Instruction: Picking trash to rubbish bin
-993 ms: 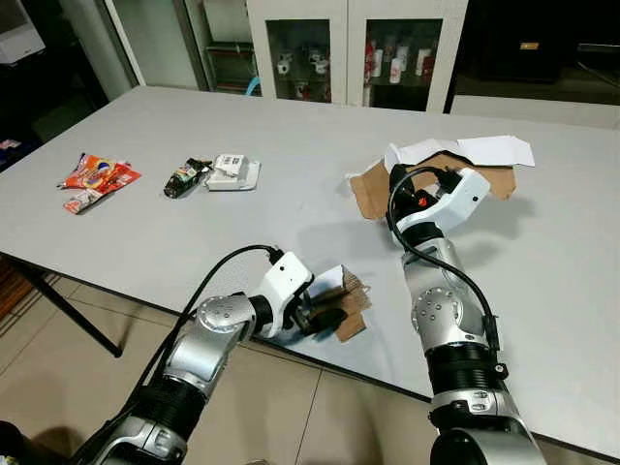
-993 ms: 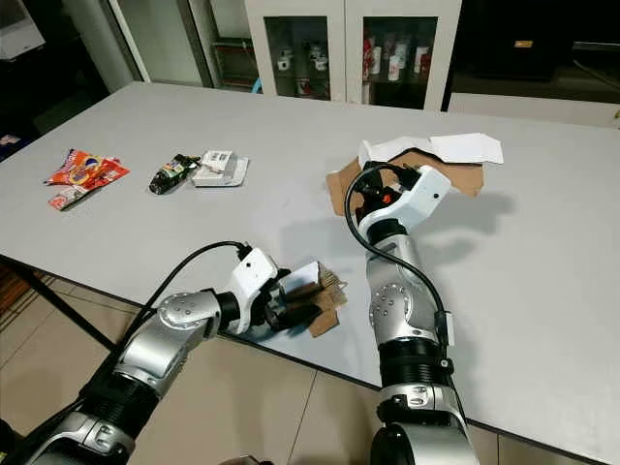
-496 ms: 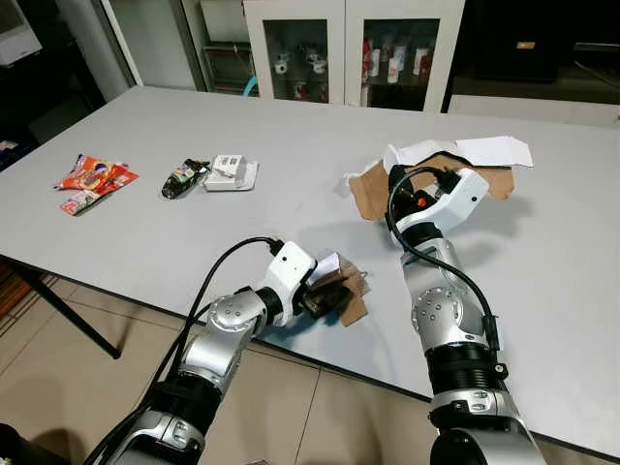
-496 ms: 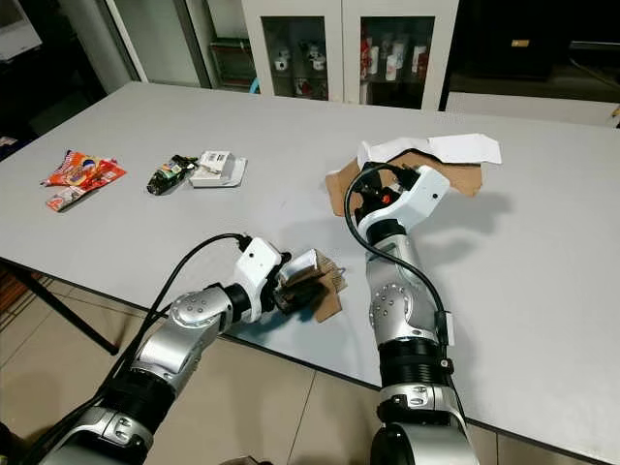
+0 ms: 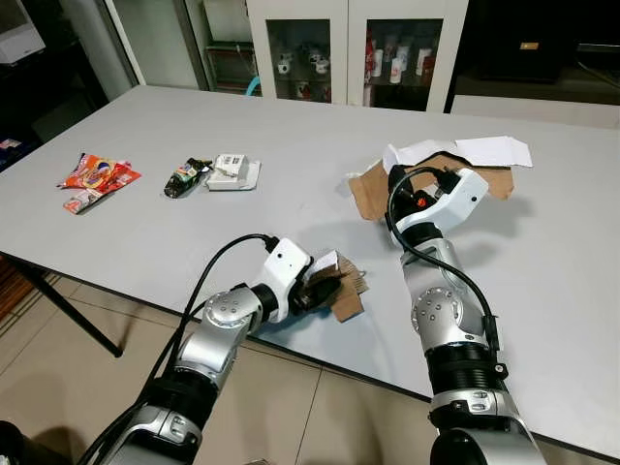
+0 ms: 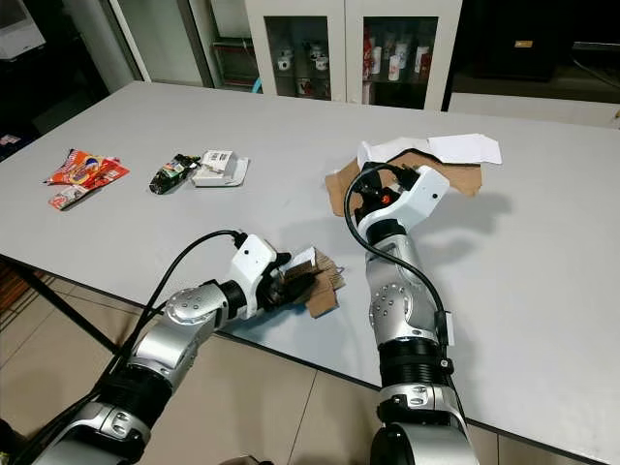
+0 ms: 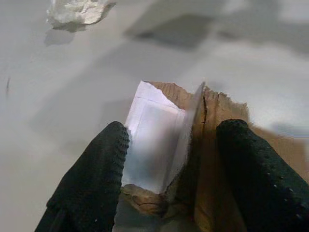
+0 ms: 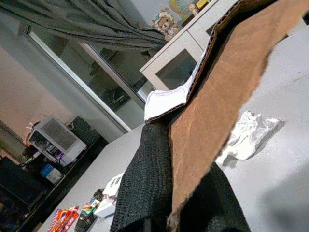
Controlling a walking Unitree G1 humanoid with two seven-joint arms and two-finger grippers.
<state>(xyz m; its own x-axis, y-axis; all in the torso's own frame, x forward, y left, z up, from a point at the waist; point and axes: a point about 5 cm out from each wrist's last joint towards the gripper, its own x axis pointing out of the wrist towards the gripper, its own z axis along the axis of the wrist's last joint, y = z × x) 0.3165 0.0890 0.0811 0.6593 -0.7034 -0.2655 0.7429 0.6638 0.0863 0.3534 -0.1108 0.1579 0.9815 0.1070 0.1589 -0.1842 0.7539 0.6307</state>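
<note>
Nearest the robot, at the front edge of the grey counter [image 5: 291, 145], the left end effector [image 5: 325, 290] reaches onto a small torn cardboard scrap [image 5: 347, 301] with a white paper face. The left wrist view shows its two black fingers [image 7: 91, 179] closed in, one on each side of the folded white-and-brown piece [image 7: 159, 145], pinching it; the scrap is close to the counter top.

Farther in, the right end effector [image 8: 161, 193] is clenched on a large torn cardboard sheet [image 5: 373, 191]. In the right wrist view the brown board [image 8: 217, 111] runs between the black fingers, its white-faced edge rising above them. That sheet is held above the counter right of centre, with white paper-faced flaps [image 5: 494, 150] at its far side. A crumpled white paper wad [image 8: 248, 137] lies on the counter just beside the cardboard.

Well apart, on the counter's left side, lie a red snack wrapper [image 5: 97, 177], a dark crushed packet [image 5: 182, 177] and, touching it, a small white box [image 5: 232, 171].

Beyond the counter stands a white glass-door cabinet [image 5: 354, 48] with small items on its shelves.
</note>
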